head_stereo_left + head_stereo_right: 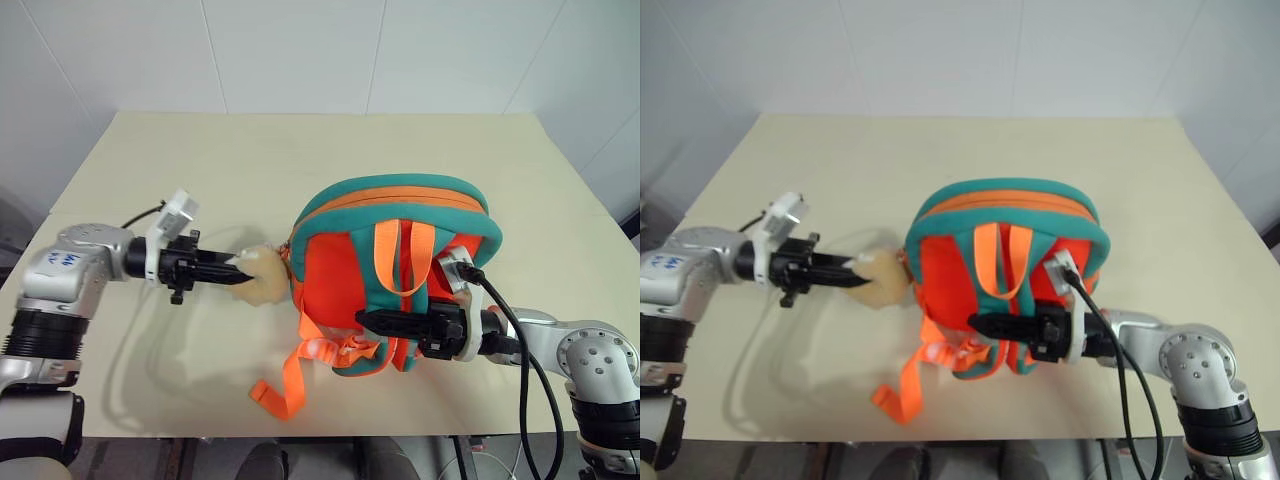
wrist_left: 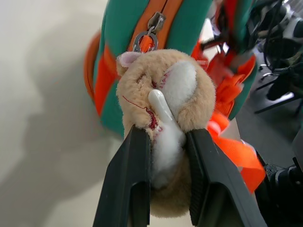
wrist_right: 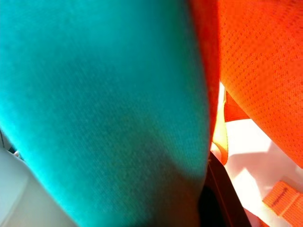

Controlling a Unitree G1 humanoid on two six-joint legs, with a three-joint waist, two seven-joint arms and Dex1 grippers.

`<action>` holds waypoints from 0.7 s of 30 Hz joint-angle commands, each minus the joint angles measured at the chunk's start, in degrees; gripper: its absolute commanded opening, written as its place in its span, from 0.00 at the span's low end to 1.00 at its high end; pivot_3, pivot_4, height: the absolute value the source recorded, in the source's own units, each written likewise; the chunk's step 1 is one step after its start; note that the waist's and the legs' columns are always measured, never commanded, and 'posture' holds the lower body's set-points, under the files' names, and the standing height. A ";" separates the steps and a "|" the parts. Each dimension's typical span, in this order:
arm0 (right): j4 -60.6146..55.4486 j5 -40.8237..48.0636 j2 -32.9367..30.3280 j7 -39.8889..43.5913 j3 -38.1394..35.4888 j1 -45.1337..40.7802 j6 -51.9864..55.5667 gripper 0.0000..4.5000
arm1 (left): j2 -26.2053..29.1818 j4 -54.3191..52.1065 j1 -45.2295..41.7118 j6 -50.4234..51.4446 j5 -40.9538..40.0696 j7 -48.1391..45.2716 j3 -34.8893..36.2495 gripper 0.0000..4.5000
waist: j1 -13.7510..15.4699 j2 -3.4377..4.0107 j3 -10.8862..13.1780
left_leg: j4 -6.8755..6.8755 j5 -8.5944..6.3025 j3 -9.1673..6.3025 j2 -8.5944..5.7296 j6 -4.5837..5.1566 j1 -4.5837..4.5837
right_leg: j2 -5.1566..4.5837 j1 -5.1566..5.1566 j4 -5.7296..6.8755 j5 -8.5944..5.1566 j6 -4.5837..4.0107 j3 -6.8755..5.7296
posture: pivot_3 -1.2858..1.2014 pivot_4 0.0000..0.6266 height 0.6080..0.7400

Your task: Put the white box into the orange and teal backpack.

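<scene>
The orange and teal backpack (image 1: pixel 395 275) stands roughly upright near the middle of the cream bench (image 1: pixel 300 150), its strap side facing the camera and its teal-trimmed top arching away toward the far edge. Two orange webbing loops (image 1: pixel 405 255) run down the orange back panel, and loose orange straps (image 1: pixel 295 375) trail from the lower edge onto the bench surface toward the near edge. A zipper pull (image 2: pixel 150 32) hangs at the orange band of the zipper line, which appears drawn together where it is visible. A tan plush bear head (image 1: pixel 262 277) is attached at the backpack's side toward the robot's left. The left hand (image 1: pixel 232 268) approaches level from that side, and its two black fingers (image 2: pixel 130 184) are clenched on the bear head, one on each flank, with the plush bulging between them in the left wrist view. The right hand (image 1: pixel 372 322) reaches in level from the robot's right, low on the backpack, with its fingers lying across the lower part of the back panel among the straps; it grips a fold of teal and orange fabric there, which presses close against the right wrist camera. A black cable (image 1: pixel 520 340) loops from the right wrist toward the near edge.
</scene>
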 commanded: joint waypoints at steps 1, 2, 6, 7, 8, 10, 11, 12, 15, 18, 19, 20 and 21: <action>-2.15 1.99 -0.17 -0.83 -1.21 0.59 -0.25 0.16 | -2.94 3.62 1.05 -3.17 3.38 -0.27 -2.25 0.14 | 0.02 0.00 0.00 | 0.00 0.00 0.00 0.00 0.00 0.01 | 0.00 0.00 0.01 0.00 0.00 0.00 | 0.52 0.24 1.00; -2.30 2.12 -0.25 -0.98 -1.23 0.66 -0.23 0.16 | -4.30 4.79 1.13 -4.29 4.32 0.04 -2.88 0.14 | 0.04 0.00 0.00 | 0.00 0.00 0.00 0.00 0.00 0.01 | 0.00 0.00 0.00 0.00 0.00 0.00 | 0.52 0.24 1.00; -3.06 1.99 -0.64 -1.37 -1.09 0.72 -0.26 0.16 | -8.61 5.64 2.15 -7.06 5.54 0.97 -2.78 0.14 | 0.26 -0.01 -0.01 | 0.04 0.00 0.00 -0.01 0.00 0.00 | -0.02 0.02 0.01 0.00 0.00 0.00 | 0.52 0.24 1.00; -3.27 1.67 -0.77 -1.36 -1.04 0.69 -0.31 0.16 | -8.96 4.87 2.56 -7.18 5.33 0.84 -2.42 0.14 | 0.33 -0.01 -0.01 | 0.05 0.00 -0.02 -0.02 0.00 0.00 | -0.03 0.03 0.00 0.00 0.01 0.00 | 0.52 0.24 1.00; -3.68 0.89 -1.03 -1.29 -1.02 0.64 -0.49 0.16 | -9.26 3.59 3.19 -8.14 5.26 1.23 -1.70 0.14 | 0.37 -0.02 -0.01 | 0.06 0.00 -0.03 -0.03 0.00 0.00 | -0.05 0.05 0.00 0.01 0.01 -0.01 | 0.52 0.24 1.00; -4.14 0.51 -1.35 -1.57 -1.43 0.23 -0.89 0.16 | -9.02 -0.64 4.66 -8.79 4.18 2.01 0.34 0.14 | 0.32 -0.01 -0.01 | 0.07 0.00 -0.04 -0.06 0.00 -0.01 | -0.10 0.05 -0.02 0.01 0.02 0.00 | 0.52 0.24 1.00; -4.23 0.35 -1.33 -1.82 -1.81 0.02 -1.31 0.16 | -8.91 -2.64 5.38 -9.68 3.88 2.64 1.57 0.14 | 0.32 -0.02 -0.01 | 0.07 0.00 -0.04 -0.06 0.00 -0.01 | -0.10 0.05 -0.03 0.01 0.02 0.01 | 0.52 0.24 1.00; -4.35 -0.31 -1.42 -1.98 -2.23 -0.09 -1.84 0.16 | -8.29 -5.01 6.14 -9.62 3.49 3.25 2.74 0.14 | 0.32 -0.02 -0.01 | 0.07 0.00 -0.05 -0.06 0.00 -0.02 | -0.11 0.05 -0.03 0.01 0.02 0.00 | 0.52 0.24 1.00; -5.25 -5.96 -1.55 -1.53 -3.54 -0.29 -5.84 0.16 | -4.74 -12.79 8.96 -6.74 1.31 3.72 5.94 0.28 | 0.18 -0.01 -0.01 | 0.03 0.00 -0.07 -0.04 0.00 -0.04 | -0.11 0.03 -0.07 0.01 0.02 -0.02 | 0.52 0.24 1.00; -6.83 -12.12 -2.10 1.97 -4.60 -1.09 -11.19 0.35 | -1.10 -20.12 13.02 -4.33 -1.31 3.73 9.09 0.48 | 0.03 -0.01 -0.01 | -0.09 -0.01 -0.05 -0.02 -0.01 -0.02 | -0.10 0.00 -0.12 0.01 0.02 -0.01 | 0.52 0.24 1.00; -7.34 -13.57 -2.61 3.46 -4.72 -1.04 -12.33 0.44 | -0.46 -21.80 14.18 -4.57 -1.39 4.05 9.69 0.57 | -0.02 0.00 -0.01 | -0.14 0.00 -0.04 -0.01 -0.01 -0.02 | -0.09 -0.01 -0.16 0.01 0.02 -0.01 | 0.52 0.24 1.00; -7.61 -14.93 -3.11 4.18 -4.98 -0.77 -13.33 0.51 | 0.14 -23.20 15.35 -5.06 -1.28 4.30 10.19 0.63 | 0.02 0.00 0.00 | -0.21 0.00 -0.01 -0.01 -0.01 0.00 | -0.09 -0.01 -0.18 0.01 0.02 0.00 | 0.52 0.24 1.00; -7.62 -16.63 -3.64 4.60 -5.54 -0.37 -14.63 0.58 | 0.43 -24.57 16.49 -5.53 -1.34 4.81 10.86 0.70 | 0.04 0.00 0.00 | -0.26 0.00 0.00 -0.01 -0.01 0.02 | -0.10 -0.01 -0.21 0.01 0.02 -0.01 | 0.52 0.24 1.00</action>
